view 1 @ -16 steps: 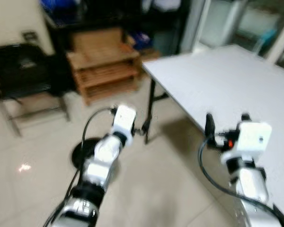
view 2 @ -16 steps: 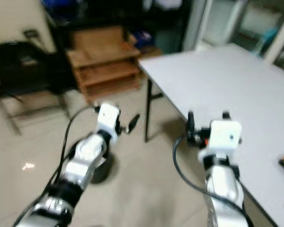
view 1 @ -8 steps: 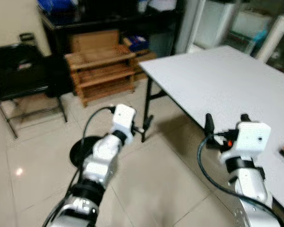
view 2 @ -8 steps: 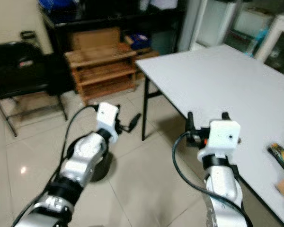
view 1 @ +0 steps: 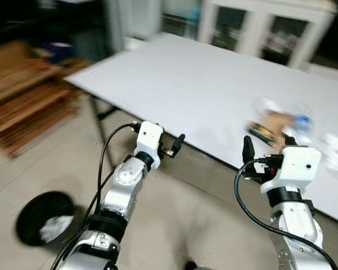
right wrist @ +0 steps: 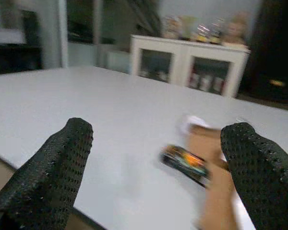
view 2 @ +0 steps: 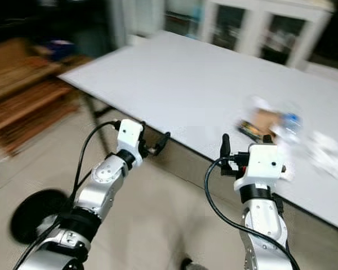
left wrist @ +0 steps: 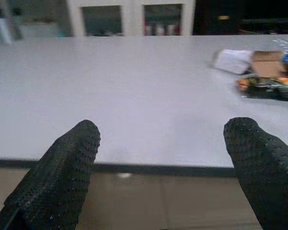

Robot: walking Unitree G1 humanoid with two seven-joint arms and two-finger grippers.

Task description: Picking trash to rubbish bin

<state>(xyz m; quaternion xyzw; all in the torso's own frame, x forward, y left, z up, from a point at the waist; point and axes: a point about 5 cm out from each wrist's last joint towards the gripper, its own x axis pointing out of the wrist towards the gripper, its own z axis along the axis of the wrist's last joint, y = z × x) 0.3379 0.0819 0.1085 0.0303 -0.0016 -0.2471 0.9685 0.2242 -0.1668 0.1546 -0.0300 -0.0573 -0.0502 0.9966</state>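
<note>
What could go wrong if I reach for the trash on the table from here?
The head views are blurred, so the trash pile is hard to separate; a grab at the dark wrapper may miss or scatter pieces. The right gripper hangs open near the table edge and could clip it. The bin sits on the floor off to the left, so a carried piece could drop on the way.
</note>
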